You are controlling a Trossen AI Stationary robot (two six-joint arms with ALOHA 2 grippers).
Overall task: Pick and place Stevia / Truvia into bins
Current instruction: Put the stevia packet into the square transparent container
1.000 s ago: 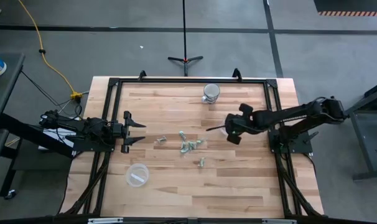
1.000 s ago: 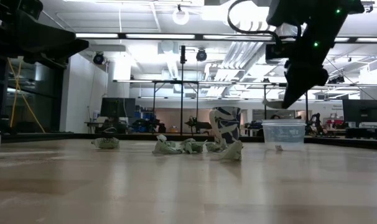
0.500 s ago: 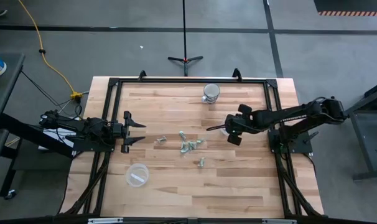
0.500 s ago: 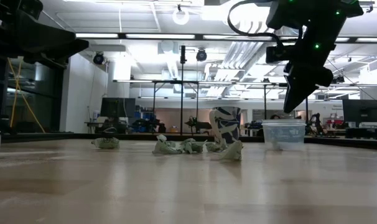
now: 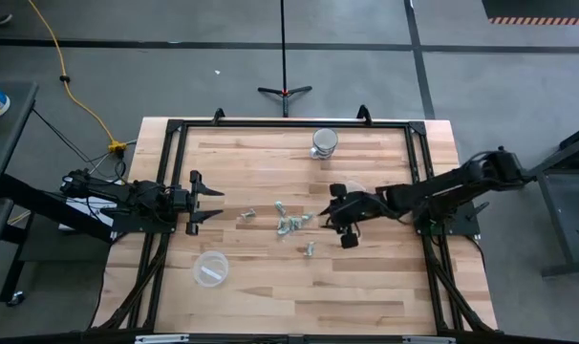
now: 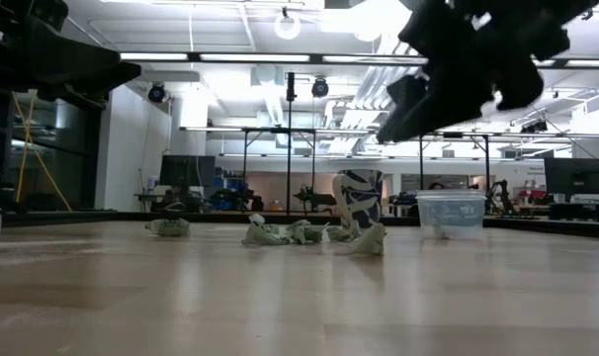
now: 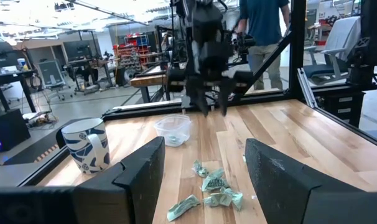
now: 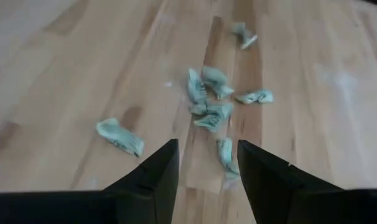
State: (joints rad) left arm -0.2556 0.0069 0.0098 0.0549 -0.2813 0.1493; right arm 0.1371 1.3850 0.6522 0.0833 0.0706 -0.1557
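The right gripper point(image 5: 320, 221) hung partly open, holding nothing, just beside the green packets point(image 5: 291, 224) scattered mid-table. The left gripper point(image 5: 216, 204), also open, waited at the table's left side.

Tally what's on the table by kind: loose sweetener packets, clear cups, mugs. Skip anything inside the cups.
Loose sweetener packets: 7 (counted in the right wrist view)
Clear cups: 2
Mug: 1
Total: 10
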